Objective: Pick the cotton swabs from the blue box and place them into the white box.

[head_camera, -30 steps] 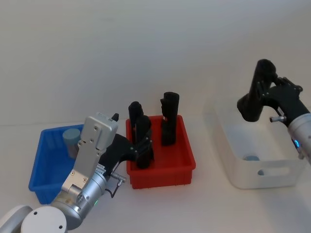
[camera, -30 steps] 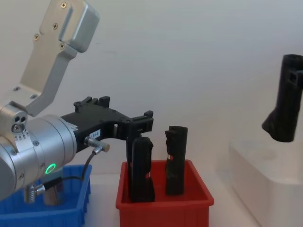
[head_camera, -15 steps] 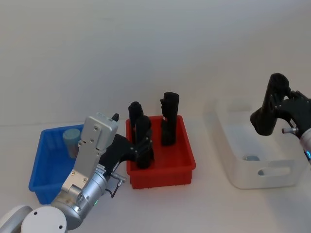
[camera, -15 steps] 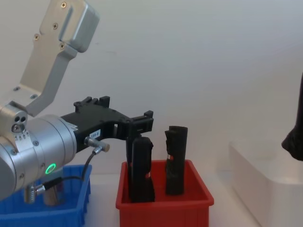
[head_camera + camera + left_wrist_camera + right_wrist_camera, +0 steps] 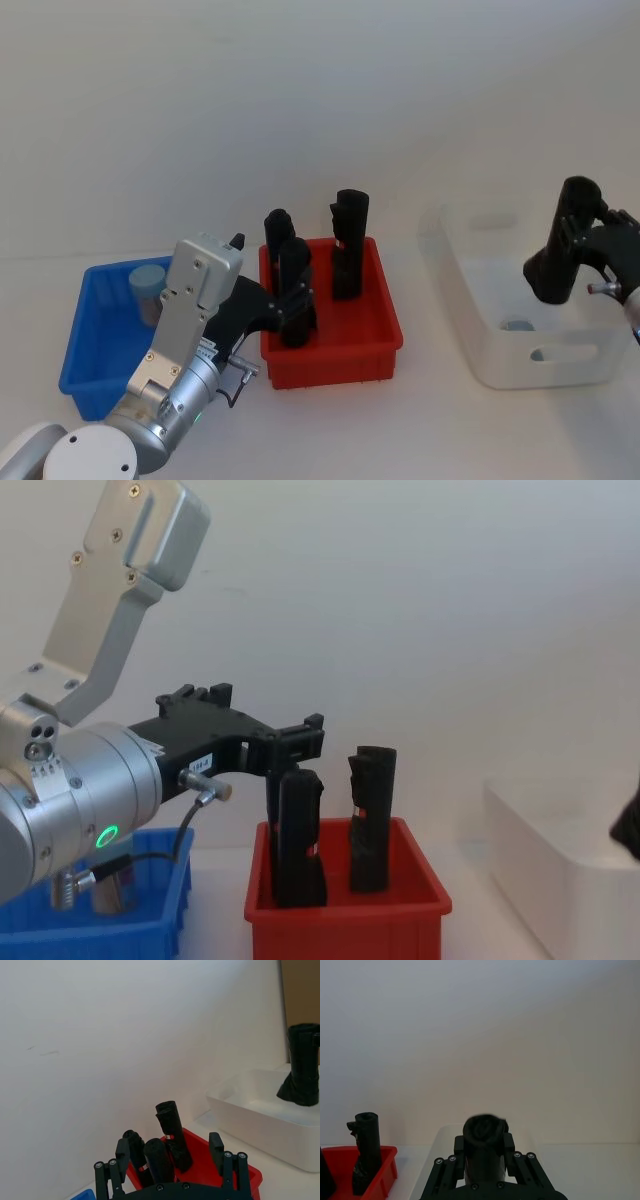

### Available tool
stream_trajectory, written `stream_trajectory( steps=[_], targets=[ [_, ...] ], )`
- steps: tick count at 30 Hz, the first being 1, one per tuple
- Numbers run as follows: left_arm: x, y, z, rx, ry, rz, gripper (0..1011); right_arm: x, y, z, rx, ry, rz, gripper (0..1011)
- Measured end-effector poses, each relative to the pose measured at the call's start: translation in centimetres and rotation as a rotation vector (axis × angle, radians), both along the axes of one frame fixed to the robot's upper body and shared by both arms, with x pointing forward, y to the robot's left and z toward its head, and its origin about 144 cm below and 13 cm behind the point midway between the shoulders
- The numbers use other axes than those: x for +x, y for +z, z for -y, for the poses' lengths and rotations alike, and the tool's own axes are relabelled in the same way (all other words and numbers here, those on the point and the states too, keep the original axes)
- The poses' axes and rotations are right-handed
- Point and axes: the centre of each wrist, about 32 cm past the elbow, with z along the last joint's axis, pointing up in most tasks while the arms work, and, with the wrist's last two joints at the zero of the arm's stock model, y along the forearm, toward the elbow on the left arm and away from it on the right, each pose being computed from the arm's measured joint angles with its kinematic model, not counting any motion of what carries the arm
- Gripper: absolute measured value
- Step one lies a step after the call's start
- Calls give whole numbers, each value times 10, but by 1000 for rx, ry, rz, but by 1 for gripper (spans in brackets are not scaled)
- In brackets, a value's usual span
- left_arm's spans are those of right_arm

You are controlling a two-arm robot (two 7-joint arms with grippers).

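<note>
A: Status on the swabs?

B: I see one cotton swab jar [image 5: 149,290] upright in the blue box [image 5: 85,355], far corner, pale lid up. A second jar [image 5: 517,326] lies low inside the white box [image 5: 500,365], near its front wall.

A: Right arm?

B: My right gripper [image 5: 562,250] hangs over the white box's right side, fingers clamped on a tall black bar [image 5: 483,1152]. Right wrist cam shows the bar's rounded end sitting betw. the two jaws. So it's gripping a bar, not a swab jar.

A: Left?

B: Left gripper [image 5: 172,1160] sits betw. the blue box and the red bin [image 5: 330,350], just beside the bin's left wall, pointing across it. Left wrist cam: fingers spread apart, nothing betw. them. Chest cam puts it above the red bin's rim.

A: Red bin contents?

B: Three black bars [image 5: 350,245] standing upright in it, approx. one at back right, two at left.
</note>
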Motion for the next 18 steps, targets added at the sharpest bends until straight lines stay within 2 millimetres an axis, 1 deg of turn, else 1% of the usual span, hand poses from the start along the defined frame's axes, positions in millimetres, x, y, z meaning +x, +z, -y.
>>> stream_trajectory(
  steps=[1,2,5,7,10,12,18],
  targets=[
    [0,0,0,0,0,0,1004,0,-1,0,0,-1,-2,429],
    [0,0,0,0,0,0,1004,0,-1,1,1,-2,-3,446],
    [0,0,0,0,0,0,1004,-1,-3,1,1,-4,-7,564],
    [0,0,0,0,0,0,1004,-2,-3,2,2,-4,-8,597],
    [0,0,0,0,0,0,1004,-3,-3,2,3,-5,-6,719],
    [0,0,0,0,0,0,1004,-4,-3,2,3,-4,-3,757],
    [0,0,0,0,0,0,1004,-6,-2,1,4,-1,9,938]
  ],
)
